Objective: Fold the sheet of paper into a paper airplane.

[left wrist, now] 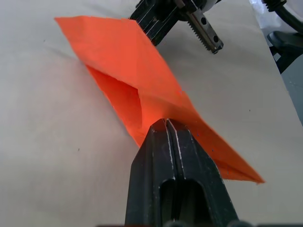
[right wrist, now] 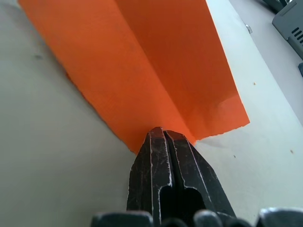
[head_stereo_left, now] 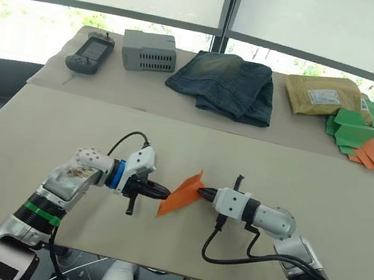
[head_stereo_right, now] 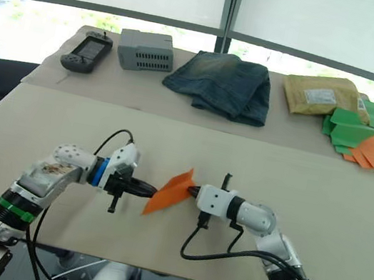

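Near the desk's point(head_stereo_left: 45, 122) front edge, the left claw point(head_stereo_left: 163, 194) and right claw point(head_stereo_left: 203, 192) each pinch the folded paper point(head_stereo_left: 183, 193) from opposite sides. Light, flimsy, easily torn; best gripped along creases.

The sheet of paper point(head_stereo_left: 182, 194), bright orange and folded into a pointed wedge, is held just above the table.
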Robot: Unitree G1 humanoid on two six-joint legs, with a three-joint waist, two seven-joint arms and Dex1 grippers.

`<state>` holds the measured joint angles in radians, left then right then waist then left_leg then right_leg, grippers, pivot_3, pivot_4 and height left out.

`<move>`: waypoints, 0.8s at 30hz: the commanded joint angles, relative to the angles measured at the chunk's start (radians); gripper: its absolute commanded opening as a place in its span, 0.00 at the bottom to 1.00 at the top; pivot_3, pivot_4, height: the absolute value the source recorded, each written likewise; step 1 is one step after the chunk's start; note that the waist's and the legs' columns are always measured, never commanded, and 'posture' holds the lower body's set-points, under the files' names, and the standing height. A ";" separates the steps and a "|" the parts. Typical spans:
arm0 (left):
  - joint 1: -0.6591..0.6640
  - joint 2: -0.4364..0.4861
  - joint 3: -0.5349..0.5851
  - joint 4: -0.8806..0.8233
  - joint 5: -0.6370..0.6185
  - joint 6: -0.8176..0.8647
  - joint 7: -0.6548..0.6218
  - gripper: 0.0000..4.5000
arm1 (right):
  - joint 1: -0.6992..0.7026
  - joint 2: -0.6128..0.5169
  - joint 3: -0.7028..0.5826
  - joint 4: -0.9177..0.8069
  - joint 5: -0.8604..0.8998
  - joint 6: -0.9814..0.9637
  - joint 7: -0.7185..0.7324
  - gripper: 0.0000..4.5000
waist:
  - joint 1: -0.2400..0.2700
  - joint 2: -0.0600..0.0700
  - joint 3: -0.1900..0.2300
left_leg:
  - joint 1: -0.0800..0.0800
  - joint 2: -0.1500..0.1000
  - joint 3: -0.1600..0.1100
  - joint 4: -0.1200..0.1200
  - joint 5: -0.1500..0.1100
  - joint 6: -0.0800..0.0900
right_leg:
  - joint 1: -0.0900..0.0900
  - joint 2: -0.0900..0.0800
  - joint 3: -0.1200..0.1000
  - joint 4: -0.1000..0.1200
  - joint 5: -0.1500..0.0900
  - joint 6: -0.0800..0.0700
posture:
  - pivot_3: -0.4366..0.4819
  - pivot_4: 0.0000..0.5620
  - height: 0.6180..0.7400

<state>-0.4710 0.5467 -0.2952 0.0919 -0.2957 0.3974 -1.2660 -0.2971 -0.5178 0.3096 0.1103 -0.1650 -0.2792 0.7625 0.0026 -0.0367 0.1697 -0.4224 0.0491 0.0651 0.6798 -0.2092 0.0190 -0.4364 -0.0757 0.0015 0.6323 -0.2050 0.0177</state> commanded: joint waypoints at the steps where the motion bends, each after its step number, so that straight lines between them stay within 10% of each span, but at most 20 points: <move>1: -0.038 -0.029 -0.031 0.040 0.035 -0.075 -0.020 0.01 | 0.018 0.007 0.022 0.005 -0.012 0.016 0.008 0.00 | -0.001 0.000 0.000 | 0.000 0.000 0.000 0.000 0.000 0.000 | 0.000 0.000 0.000 0.000 0.000 0.000 | 0.48 0.27 0.80; 14: -0.060 0.007 0.079 0.144 0.033 -0.118 0.008 0.01 | 0.041 0.011 0.026 -0.016 -0.026 0.032 0.001 0.00 | -0.005 0.000 0.000 | 0.000 0.000 0.000 0.000 0.000 0.000 | 0.000 0.000 0.001 0.000 0.001 0.001 | 0.48 0.27 0.80; 24: 0.065 0.135 0.201 -0.255 -0.253 0.237 -0.044 0.01 | 0.019 0.031 0.046 0.009 -0.038 0.050 0.005 0.00 | -0.020 0.000 -0.001 | 0.001 0.001 0.000 -0.001 0.000 0.000 | 0.000 0.000 0.001 0.000 0.001 0.001 | 0.48 0.27 0.80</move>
<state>-0.4164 0.6640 -0.1031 -0.0875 -0.5006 0.5858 -1.2944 -0.2935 -0.4848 0.3275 0.0936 -0.1810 -0.2533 0.7532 -0.0172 -0.0367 0.1692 -0.4213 0.0498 0.0650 0.6788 -0.2092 0.0189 -0.4366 -0.0755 0.0028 0.6329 -0.2045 0.0188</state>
